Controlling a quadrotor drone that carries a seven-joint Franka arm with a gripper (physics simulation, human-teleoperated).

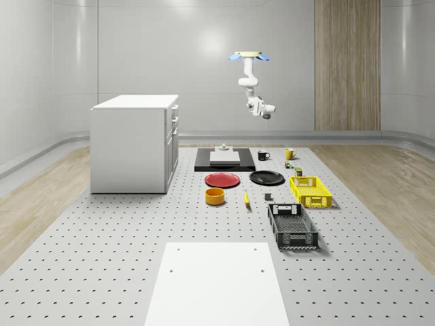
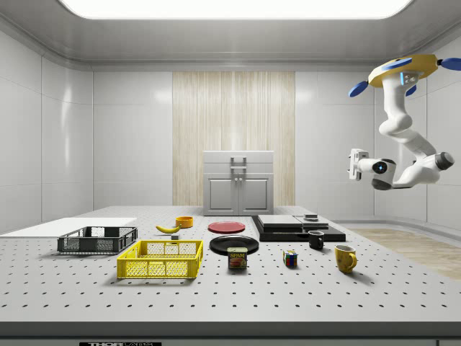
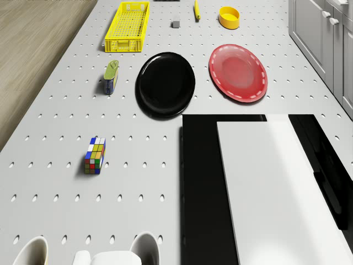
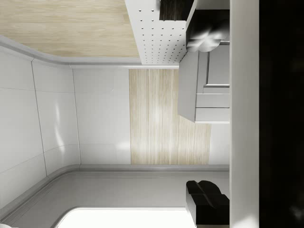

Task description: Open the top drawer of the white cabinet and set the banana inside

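Jaws on bent arm [image 2: 403,137], high beyond the table [image 1: 102,258]

On the pegboard tabletop [image 3: 55,182], a black plate [image 3: 165,84] is lying beside a red plate [image 3: 238,73], with a Rubik's cube [image 3: 95,155] sitting nearer.

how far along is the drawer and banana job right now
Nothing looks done yet. The white cabinet shows its drawers flush, top drawer closed. The banana lies on the table beside the orange bowl. The drone hovers high above the far end, gripper in mid-air. Opening, picking and placing all remain.
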